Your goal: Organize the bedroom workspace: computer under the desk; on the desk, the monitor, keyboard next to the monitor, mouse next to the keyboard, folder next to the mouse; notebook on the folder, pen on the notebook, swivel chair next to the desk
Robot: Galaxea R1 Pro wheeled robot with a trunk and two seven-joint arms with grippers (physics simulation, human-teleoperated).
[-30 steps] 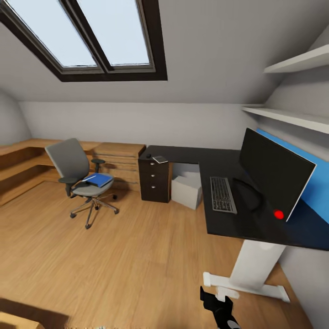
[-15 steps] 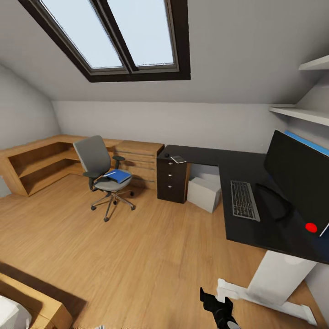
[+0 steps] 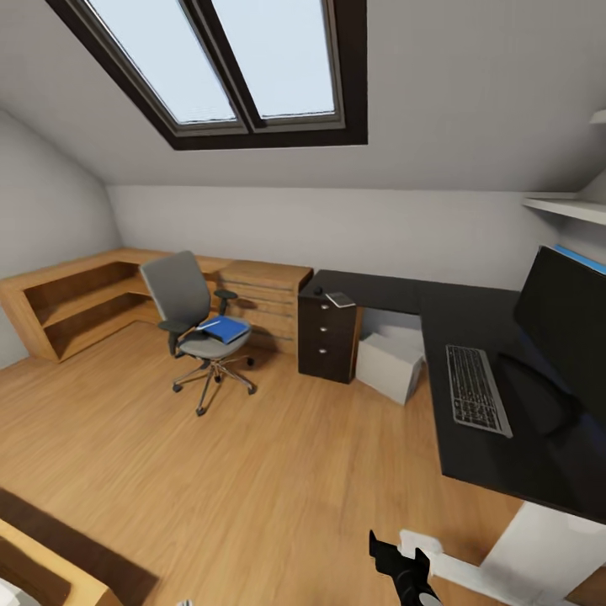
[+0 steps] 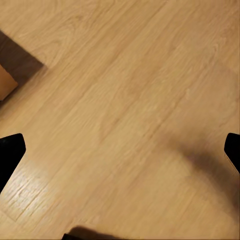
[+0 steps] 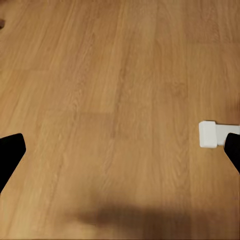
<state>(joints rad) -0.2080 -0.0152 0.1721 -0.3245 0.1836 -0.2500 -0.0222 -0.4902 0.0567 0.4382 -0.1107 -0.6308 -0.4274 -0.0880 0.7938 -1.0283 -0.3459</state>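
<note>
Bright, even daylight from skylight (image 3: 244, 63). Soft shadows under swivel chair (image 3: 198, 328) and desk (image 3: 471, 337). Wide-angle bending at edges. Render slightly soft; faint blurred shadows on floor (image 4: 125, 100) in wrist views.

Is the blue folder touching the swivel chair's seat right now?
Touching. In the head view the blue folder lies flat on the seat of the swivel chair, with no gap beneath it.

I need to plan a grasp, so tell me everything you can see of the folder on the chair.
The folder is blue, flat and thin, lying closed on the grey seat of the chair. It sits slightly askew, one corner reaching toward the seat's front edge. Something thin and light lies along its top; I cannot tell what. Nothing else touches it.
</note>
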